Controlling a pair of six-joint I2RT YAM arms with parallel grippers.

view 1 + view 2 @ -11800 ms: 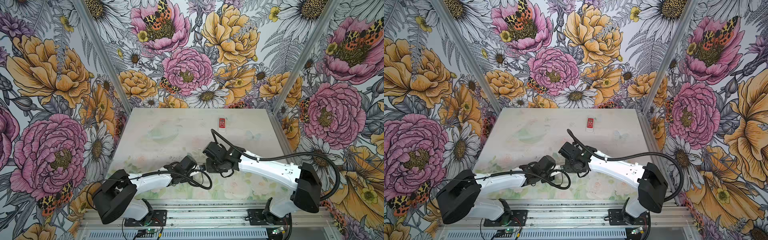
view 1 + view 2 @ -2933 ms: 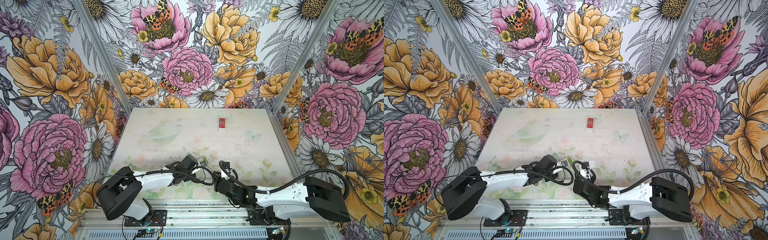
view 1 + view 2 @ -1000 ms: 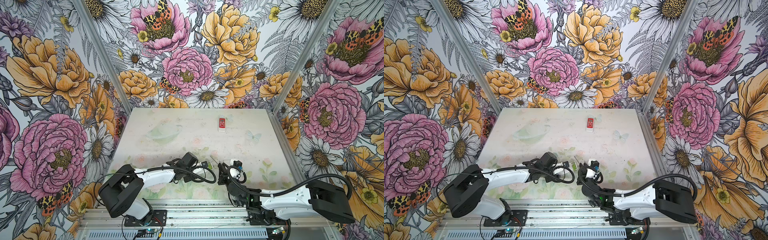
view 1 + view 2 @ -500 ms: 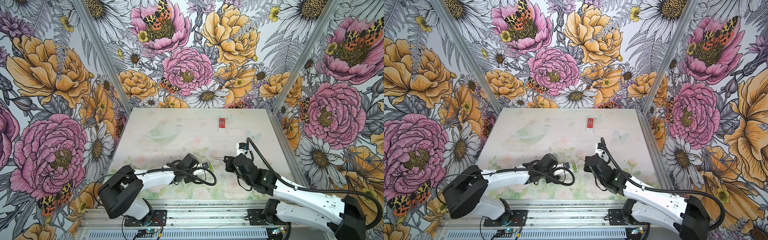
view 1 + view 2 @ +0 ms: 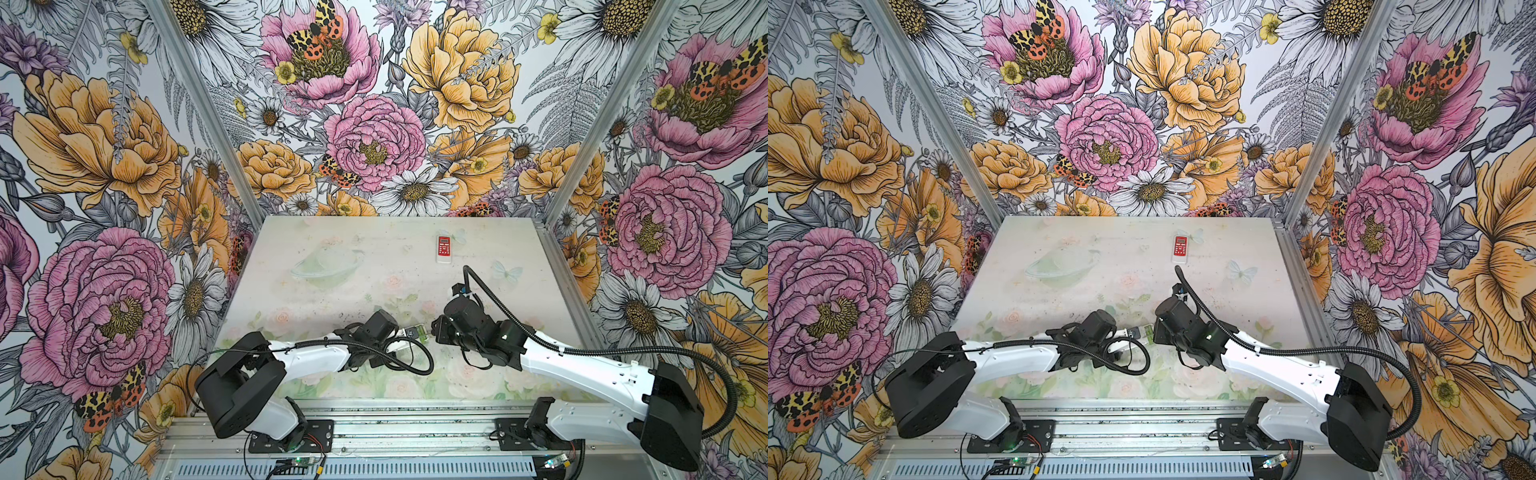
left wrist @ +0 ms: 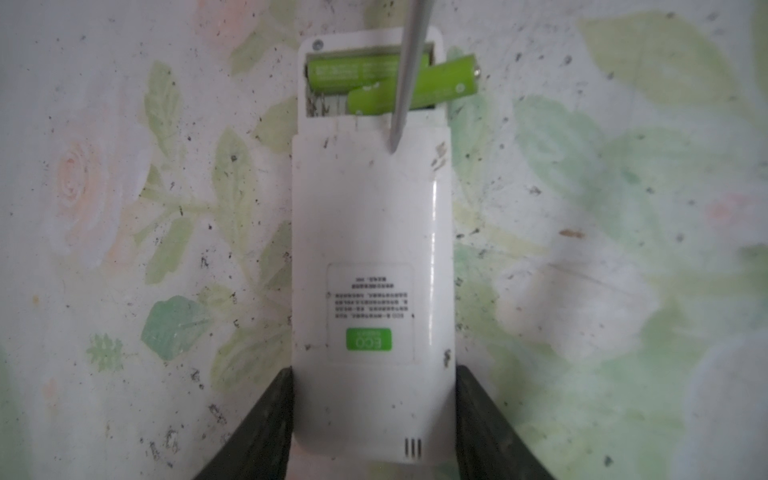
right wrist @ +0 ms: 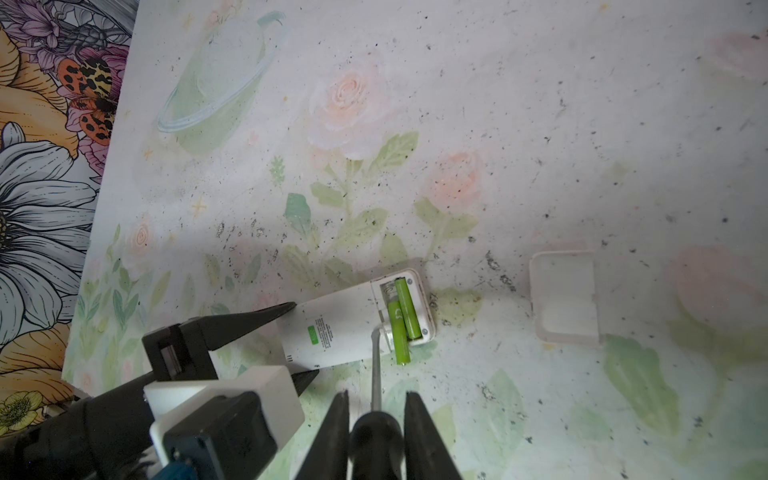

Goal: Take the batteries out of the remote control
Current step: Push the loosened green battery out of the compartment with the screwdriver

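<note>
Rail (image 5: 374,419) and both arm bases sit at the counter's (image 5: 374,249) near edge. Just past it, left gripper (image 6: 372,376): jaws clamped on the long sides of a white remote control (image 6: 370,232). It lies flat, back up, w/ its open bay at the end away from the wrist. Right gripper (image 7: 377,395): jaws pinched on the black handle of a screwdriver (image 7: 375,370), shaft slanting down to the bay.

Batteries (image 6: 353,70): 2 light green cells. One lies seated in the bay. The 2nd is tilted, one end inside, the other sticking out over the remote control's side edge. In left wrist view the shaft crosses over the tilted cell, tip by the bay's lip; touching or not, can't tell.

Room: remote control is near the counter's front edge, approx mid-width. Wide bare surface beyond and to both sides, walls well apart.

Right wrist view only: white battery cover (image 7: 565,297), on the counter, well apart from the remote control, past its open end. Neither top view shows it. In both top views the batteries (image 5: 421,330) show only as a green fleck btwn the two wrists. Label text on the remote control's back is too blurred to read, bar a green "ECO" tag.

Far: red-faced remote (image 5: 444,248), alone near the back edge, right of ctr, floral walls behind.
</note>
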